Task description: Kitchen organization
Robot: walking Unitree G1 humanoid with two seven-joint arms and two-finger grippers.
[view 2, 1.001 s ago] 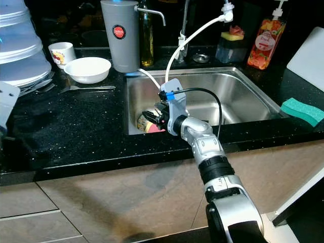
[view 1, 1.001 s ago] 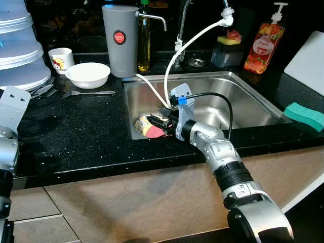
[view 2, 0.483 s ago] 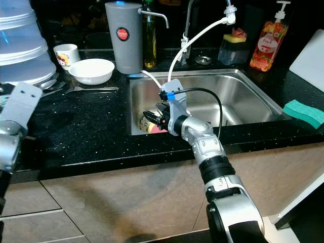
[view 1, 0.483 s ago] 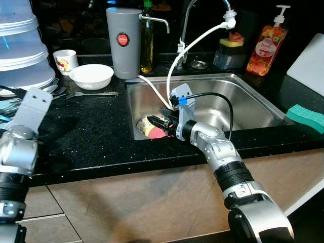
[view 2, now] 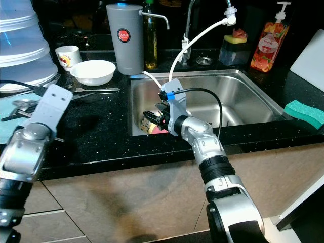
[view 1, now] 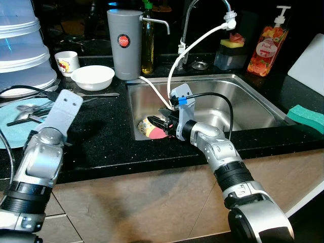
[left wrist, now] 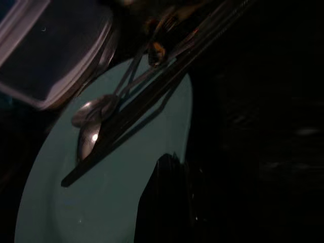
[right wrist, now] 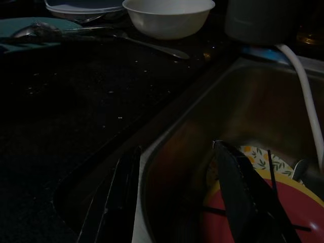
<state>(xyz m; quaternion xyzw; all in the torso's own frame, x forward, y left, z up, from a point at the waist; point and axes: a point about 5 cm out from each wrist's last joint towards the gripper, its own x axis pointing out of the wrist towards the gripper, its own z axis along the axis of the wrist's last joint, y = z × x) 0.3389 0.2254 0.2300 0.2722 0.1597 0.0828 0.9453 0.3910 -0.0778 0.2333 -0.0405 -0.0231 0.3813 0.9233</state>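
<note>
Several dirty plates lie in the steel sink (view 1: 238, 96) at its front left corner, a red and yellow one (view 1: 152, 130) on top. My right gripper (view 1: 156, 121) is held almost level above them and is open, with nothing between its fingers. In the right wrist view, one finger (right wrist: 117, 200) lies along the sink wall and the other (right wrist: 238, 192) is over the red plate (right wrist: 253, 212). My left arm (view 1: 48, 144) is low over the left counter. My left gripper (left wrist: 164, 197) holds the edge of a teal plate (left wrist: 126, 177) that carries spoons (left wrist: 93, 119) and other cutlery.
A white bowl (view 1: 92, 77), a small cup (view 1: 66, 62) and a fork (view 1: 96, 94) sit on the black counter. Stacked plastic containers (view 1: 20, 50) stand far left. A grey jug (view 1: 125, 43), an oil bottle (view 1: 147, 45), the tap's white hose (view 1: 195, 40), a soap bottle (view 1: 266, 43) and a green sponge (view 1: 306, 112) ring the sink.
My left arm has swung in over the left counter with the teal plate. The view has shifted slightly. My right gripper stays open at the plates.
</note>
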